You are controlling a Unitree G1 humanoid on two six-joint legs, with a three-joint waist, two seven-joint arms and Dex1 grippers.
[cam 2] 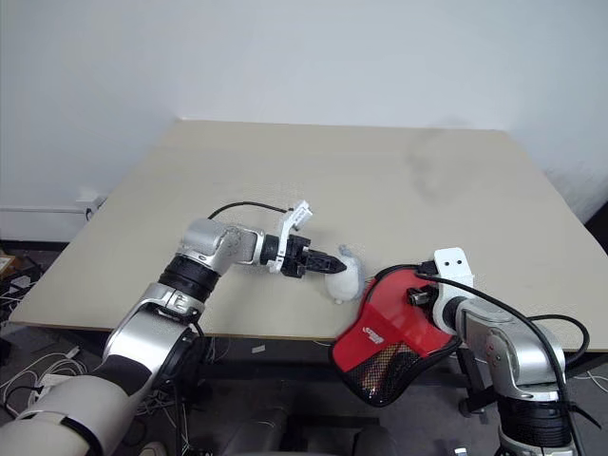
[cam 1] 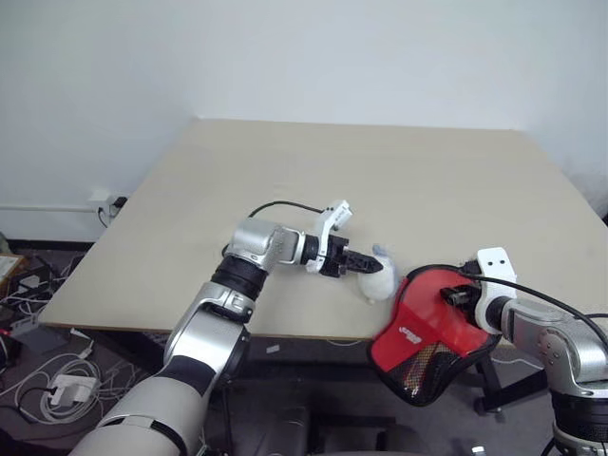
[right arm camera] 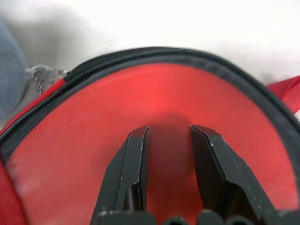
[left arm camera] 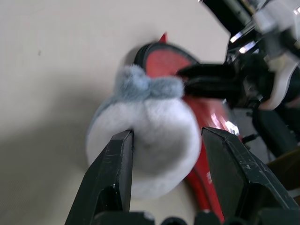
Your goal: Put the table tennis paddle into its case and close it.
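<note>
The red case (cam 1: 418, 328), black-edged with a white logo and a mesh patch, lies at the table's front edge, its narrow end drooping over the edge. My right gripper (cam 1: 454, 296) rests on its round top; in the right wrist view its fingertips (right arm camera: 140, 133) stand apart, with flat red fabric (right arm camera: 84, 122) between them. A white and grey plush ball (cam 1: 378, 280) sits on the table against the case's left rim. My left gripper (cam 1: 366, 263) is open around it, with a finger (left arm camera: 119, 159) on each side. The paddle is hidden.
The beige table (cam 1: 380, 180) stretches far back towards a white wall. Cables and a power strip (cam 1: 57, 385) lie on the floor at the left. A black cable (cam 1: 280, 204) loops over my left wrist.
</note>
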